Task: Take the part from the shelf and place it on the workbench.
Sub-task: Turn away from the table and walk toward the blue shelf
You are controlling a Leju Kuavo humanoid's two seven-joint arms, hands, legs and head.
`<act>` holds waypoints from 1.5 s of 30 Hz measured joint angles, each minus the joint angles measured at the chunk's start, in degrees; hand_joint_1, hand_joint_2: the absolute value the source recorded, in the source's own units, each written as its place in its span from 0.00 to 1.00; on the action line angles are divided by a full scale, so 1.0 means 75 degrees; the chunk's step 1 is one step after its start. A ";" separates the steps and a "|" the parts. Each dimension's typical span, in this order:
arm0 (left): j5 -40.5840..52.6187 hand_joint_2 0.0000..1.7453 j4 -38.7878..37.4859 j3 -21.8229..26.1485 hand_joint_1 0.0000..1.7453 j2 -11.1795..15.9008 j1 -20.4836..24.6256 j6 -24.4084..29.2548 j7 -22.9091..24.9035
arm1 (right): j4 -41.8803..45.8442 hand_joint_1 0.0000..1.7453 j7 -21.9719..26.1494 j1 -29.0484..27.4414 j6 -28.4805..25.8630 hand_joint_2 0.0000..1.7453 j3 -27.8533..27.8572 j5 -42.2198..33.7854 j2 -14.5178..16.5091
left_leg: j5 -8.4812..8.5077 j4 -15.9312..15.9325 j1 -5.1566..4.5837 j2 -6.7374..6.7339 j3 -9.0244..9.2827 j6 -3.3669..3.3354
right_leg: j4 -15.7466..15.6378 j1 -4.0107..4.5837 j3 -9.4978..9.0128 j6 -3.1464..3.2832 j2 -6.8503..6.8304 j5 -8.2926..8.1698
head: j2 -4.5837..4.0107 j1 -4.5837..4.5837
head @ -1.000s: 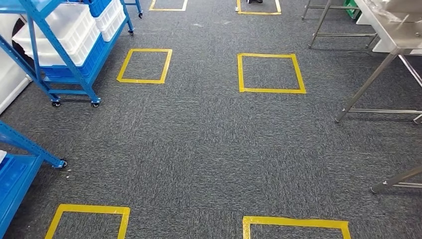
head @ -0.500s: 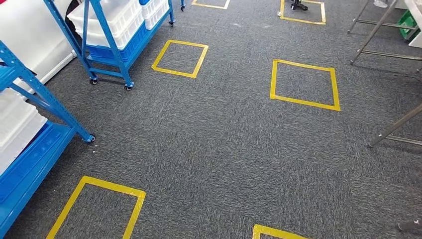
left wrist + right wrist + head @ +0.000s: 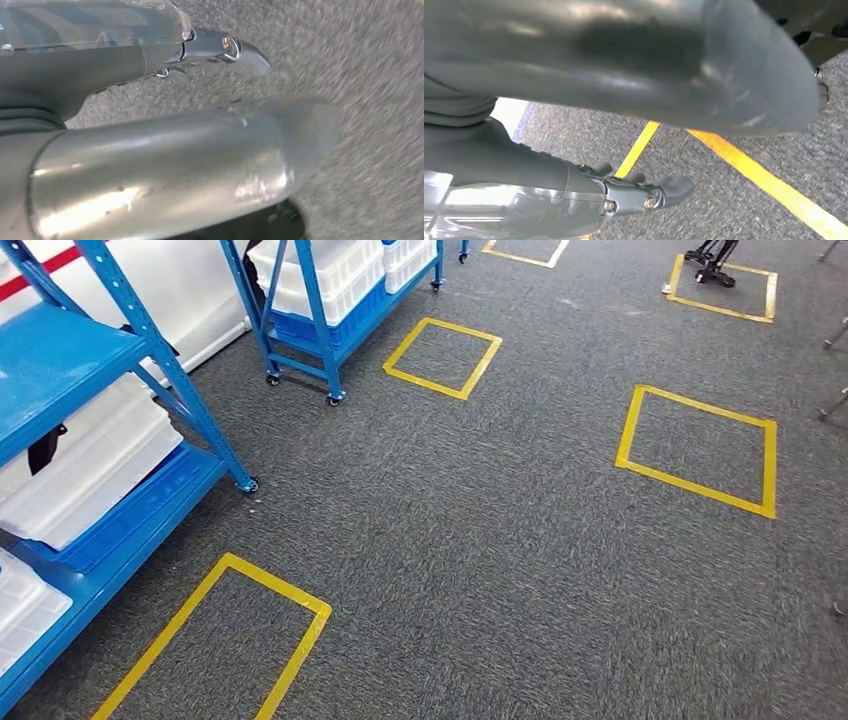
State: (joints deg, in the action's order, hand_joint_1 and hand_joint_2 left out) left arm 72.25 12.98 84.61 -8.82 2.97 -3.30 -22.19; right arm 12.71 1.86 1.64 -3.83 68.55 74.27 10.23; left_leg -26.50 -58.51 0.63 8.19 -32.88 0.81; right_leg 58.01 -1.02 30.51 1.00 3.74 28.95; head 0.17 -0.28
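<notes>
The whole head view has swung since a second ago: the camera has turned toward the robot's left, so the steel-legged tables that stood at the right edge have slid out of sight and the blue metal shelf rack (image 3: 95,455) now fills the lower left. The things themselves have not shifted.

That near blue rack carries shallow white plastic trays (image 3: 85,465) on its lower tier, some stacked and another beside them on the same level. A second blue wheeled shelf rack (image 3: 330,300) stands further back, also loaded with white trays, against a white wall. Which tray holds the part cannot be told; no part is plainly visible on either shelf.

The dark grey carpet floor (image 3: 480,560) is marked with yellow tape squares (image 3: 700,448): one just in front of the near rack, one beside the far rack, one well to the right.

The left robot hand (image 3: 200,75) hangs over the carpet, thick grey thumb and darker fingers apart with nothing between them. The right robot hand (image 3: 639,145) likewise hangs with fingers spread and nothing held, above a yellow tape line (image 3: 764,180) on the carpet.
</notes>
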 joint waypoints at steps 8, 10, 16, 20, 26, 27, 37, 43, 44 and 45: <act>0.0109 0.00 0.0058 -0.0106 0.00 -0.0103 0.0001 -0.0055 -0.0038 | -0.0001 0.00 0.0012 -0.0045 0.0005 0.00 0.0023 0.0045 0.0022 | -0.0565 -0.1410 0.0006 -0.1143 -0.0548 0.0081 | -0.0082 0.0088 -0.0063 0.0155 -0.1058 0.0023 | -0.0002 0.0067; 0.0145 0.00 0.0077 -0.0145 0.00 -0.0101 0.0001 -0.0063 -0.0036 | -0.0002 0.00 0.0013 -0.0037 0.0010 0.00 0.0023 0.0063 0.0027 | -0.0193 -0.0327 -0.0031 -0.1437 0.0049 0.0017 | -0.0073 0.0111 -0.0109 0.0103 -0.1241 0.0062 | -0.0001 0.0065; 0.0230 0.00 0.0096 -0.0229 0.00 -0.0082 -0.0027 -0.0080 -0.0012 | -0.0001 0.00 0.0014 0.0048 0.0015 0.00 0.0023 0.0105 0.0034 | -0.0018 0.0223 -0.0047 -0.1253 0.0317 -0.0208 | 0.0118 0.0108 -0.0151 -0.0135 -0.1238 0.0282 | -0.0001 0.0017; 0.0251 0.00 0.0096 -0.0246 0.00 -0.0083 -0.0002 -0.0085 -0.0009 | -0.0004 0.00 0.0013 0.0015 0.0033 0.00 0.0023 0.0124 0.0032 | 0.0044 0.0252 -0.0027 -0.0904 0.0285 -0.0287 | 0.1802 0.0057 0.0657 -0.0198 -0.0563 0.1117 | -0.0002 -0.0034; 0.0289 0.00 0.0097 -0.0285 0.00 -0.0086 0.0007 -0.0087 -0.0017 | -0.0003 0.00 0.0009 -0.0014 0.0042 0.00 0.0023 0.0137 0.0031 | -0.0003 0.0114 -0.0029 -0.0257 0.0248 -0.0179 | 0.0280 -0.0007 0.0114 -0.0152 0.0078 0.0023 | -0.0001 -0.0032; 0.0291 0.00 0.0097 -0.0291 0.00 -0.0086 0.0010 -0.0087 -0.0020 | -0.0003 0.00 0.0009 -0.0011 0.0044 0.00 0.0023 0.0137 0.0031 | -0.0004 0.0094 -0.0029 -0.0175 0.0215 -0.0135 | 0.0110 -0.0007 0.0053 -0.0137 0.0206 -0.0007 | -0.0001 -0.0029; 0.0310 0.00 0.0099 -0.0355 0.00 -0.0090 -0.0013 -0.0087 -0.0027 | -0.0004 0.00 0.0001 -0.0047 0.0109 0.00 0.0025 0.0139 0.0043 | -0.0993 -0.2124 0.0011 -0.1037 -0.0880 0.0179 | 0.0000 0.0076 -0.0015 0.0197 -0.0900 0.0018 | -0.0001 0.0029; 0.0345 0.00 0.0110 -0.0382 0.00 -0.0090 -0.0017 -0.0095 -0.0036 | -0.0004 0.00 0.0243 -0.0046 0.0250 0.00 0.0042 0.0137 0.0040 | -0.0111 0.0046 -0.0101 -0.1650 0.0245 -0.0050 | 0.0031 0.0136 -0.0146 0.0060 -0.1433 0.0138 | -0.0001 0.0021; 0.0357 0.00 0.0111 -0.0385 0.00 -0.0087 -0.0020 -0.0096 -0.0038 | -0.0003 0.00 0.0270 -0.0045 0.0273 0.00 0.0052 0.0137 0.0039 | -0.0099 0.0056 -0.0120 -0.1574 0.0231 -0.0092 | 0.0024 0.0137 -0.0167 0.0020 -0.1504 0.0146 | -0.0002 0.0019; 0.0366 0.00 0.0111 -0.0385 0.00 -0.0086 -0.0030 -0.0096 -0.0037 | -0.0001 0.00 0.0290 -0.0038 0.0288 0.00 0.0061 0.0137 0.0036 | -0.0075 0.0089 -0.0102 -0.1481 0.0250 -0.0136 | 0.0018 0.0133 -0.0193 -0.0026 -0.1547 0.0160 | -0.0001 0.0021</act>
State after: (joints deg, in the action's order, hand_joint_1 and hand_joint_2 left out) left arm 75.00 13.81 81.72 -9.46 2.74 -4.02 -22.46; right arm 12.70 4.04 1.35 -1.67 69.01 75.30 10.51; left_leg -27.06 -57.84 -0.14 -2.91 -31.01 -0.21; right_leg 58.14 -0.03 29.06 0.80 -7.86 30.15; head 0.16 -0.12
